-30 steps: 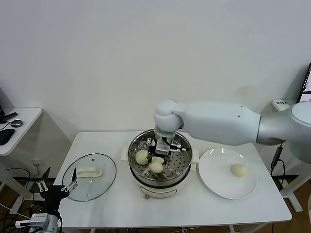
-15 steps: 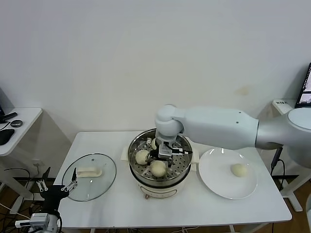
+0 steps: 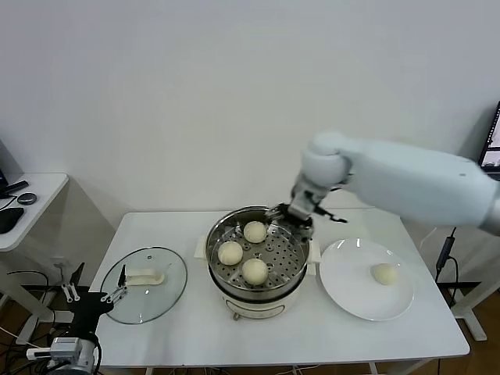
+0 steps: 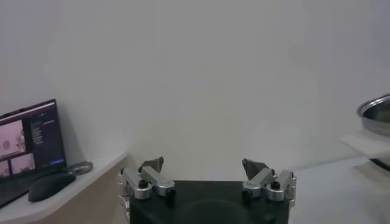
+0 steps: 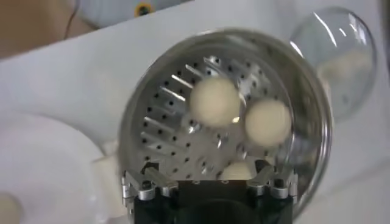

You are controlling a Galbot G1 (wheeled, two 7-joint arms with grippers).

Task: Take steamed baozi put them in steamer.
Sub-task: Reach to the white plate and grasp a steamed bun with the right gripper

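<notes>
From the head view, three buns [image 3: 244,251] sit on the holey tray inside the steamer [image 3: 258,293]. One bun [image 3: 384,273] lies alone on the white plate [image 3: 344,293], just beside the pot. The right gripper [image 3: 301,212] hangs over the pot's far right edge, fingers spread, holding nothing. The left gripper [image 3: 94,301] waits low past the table's left edge, by the glass lid [image 3: 173,293]. That lid lies flat on the table, apart from the pot, so it blocks nothing.

In the left wrist view, the left gripper [image 4: 207,173] points at a bare wall with its fingers wide apart and nothing between them. A laptop [image 4: 27,146] and a mouse [image 4: 49,185] sit on a side desk.

In the right wrist view, the right gripper [image 5: 207,176] looks down into the steamer [image 5: 317,122], where the buns [image 5: 214,100] rest close together. The fingers are spread and hold nothing.

What could go wrong: the soft last bun could get squashed if pinched too hard, or slide on the smooth plate. There is room left in the tray, but a new bun could bump the others.
</notes>
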